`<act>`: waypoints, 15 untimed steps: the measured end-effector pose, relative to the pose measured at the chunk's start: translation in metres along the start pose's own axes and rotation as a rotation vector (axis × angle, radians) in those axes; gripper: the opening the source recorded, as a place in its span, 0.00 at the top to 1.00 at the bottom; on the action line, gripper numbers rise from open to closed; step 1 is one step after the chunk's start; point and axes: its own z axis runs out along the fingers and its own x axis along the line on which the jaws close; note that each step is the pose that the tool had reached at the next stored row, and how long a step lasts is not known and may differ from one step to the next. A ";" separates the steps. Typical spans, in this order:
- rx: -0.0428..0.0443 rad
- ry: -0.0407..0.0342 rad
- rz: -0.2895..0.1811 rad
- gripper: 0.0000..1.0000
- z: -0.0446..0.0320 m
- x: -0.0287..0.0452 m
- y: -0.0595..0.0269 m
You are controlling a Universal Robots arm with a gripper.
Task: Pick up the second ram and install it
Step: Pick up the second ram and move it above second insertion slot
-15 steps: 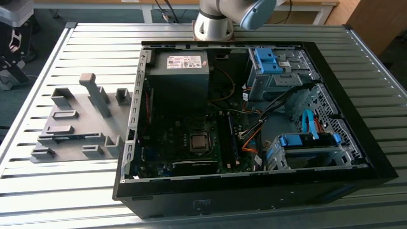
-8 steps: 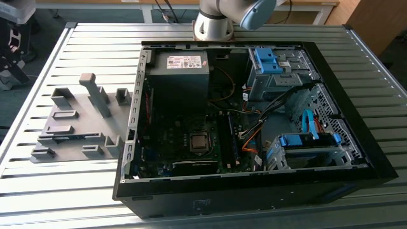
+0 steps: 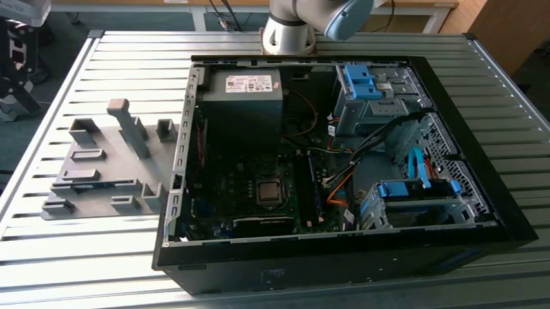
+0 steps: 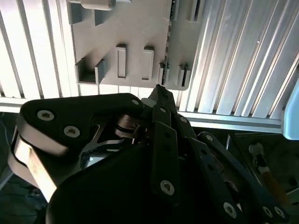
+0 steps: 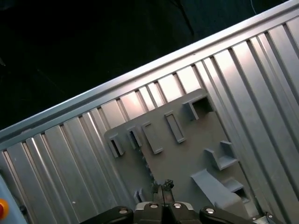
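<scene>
Note the claw [image 5: 163,185] pinched shut over the grey fixture tray [image 5: 182,158] on the slatted surface [image 5: 70,172] — treat the second ram's place as unresolved, possibly among the long dark strips in the memory slots [image 3: 313,187] of the open computer case [image 3: 257,273] beside the tray.

The exterior view looks steeply down from high over the slatted metal table [image 3: 94,270] and takes in the whole open computer case [image 3: 344,265]. In that view the arm's base [image 3: 288,33] stands at the case's 12 o'clock and the grey fixture tray [image 3: 120,179] at its 9 o'clock. Both wrist views face down past the gripper [image 5: 164,184] onto that same tray and the slats around it. The first wrist view takes in most of the tray. The second wrist view sits close behind the gripper's black linkage, which blocks much of its sight.
</scene>
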 end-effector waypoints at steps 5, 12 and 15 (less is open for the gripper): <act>-0.0010 0.0010 -0.083 0.89 0.0008 0.0000 0.0000; -0.0019 0.0020 -0.152 0.89 0.0015 0.0002 0.0000; -0.0018 0.0020 -0.152 0.84 0.0015 0.0002 0.0000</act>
